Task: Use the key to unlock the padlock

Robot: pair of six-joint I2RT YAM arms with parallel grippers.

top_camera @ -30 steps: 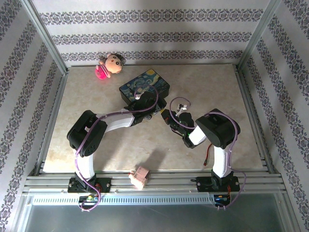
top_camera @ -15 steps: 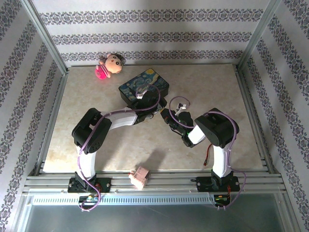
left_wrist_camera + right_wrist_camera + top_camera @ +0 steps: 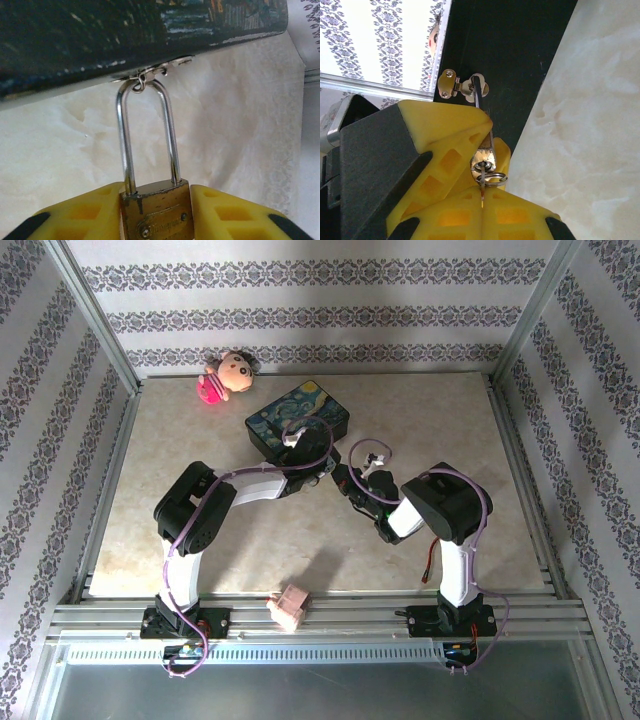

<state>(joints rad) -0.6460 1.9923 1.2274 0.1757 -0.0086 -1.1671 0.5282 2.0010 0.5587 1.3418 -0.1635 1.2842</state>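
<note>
Left gripper [image 3: 157,191] first: its yellow fingers [image 3: 75,216] sit tight against both sides of the padlock [image 3: 157,215], clamped on the little brass body. There's stamped lettering across the brass face, too blurred and cut off at the frame edge to read.

The silvery shackle [image 3: 172,135] runs straight up out of that grip. Its loop is hooked through the small metal hasp [image 3: 150,75] on the edge of the dark-blue painted box [image 3: 100,35]. The padlock hangs from the box and ends between the left fingers, with pale marbled tabletop [image 3: 240,125] behind it.

Over to the right gripper [image 3: 482,200]: fingers pressed together, a thin key [image 3: 482,191] pinched edge-on in the seam. A small key ring [image 3: 492,177] sits just above the fingertips. The key's far end meets the bottom face of the padlock; how deep it sits, I cannot tell.

From the top camera, both grippers meet nose to nose at the box's near corner. A doll [image 3: 226,377] lies by the back wall and a pink block [image 3: 290,607] at the near edge, both well apart from the grippers.
</note>
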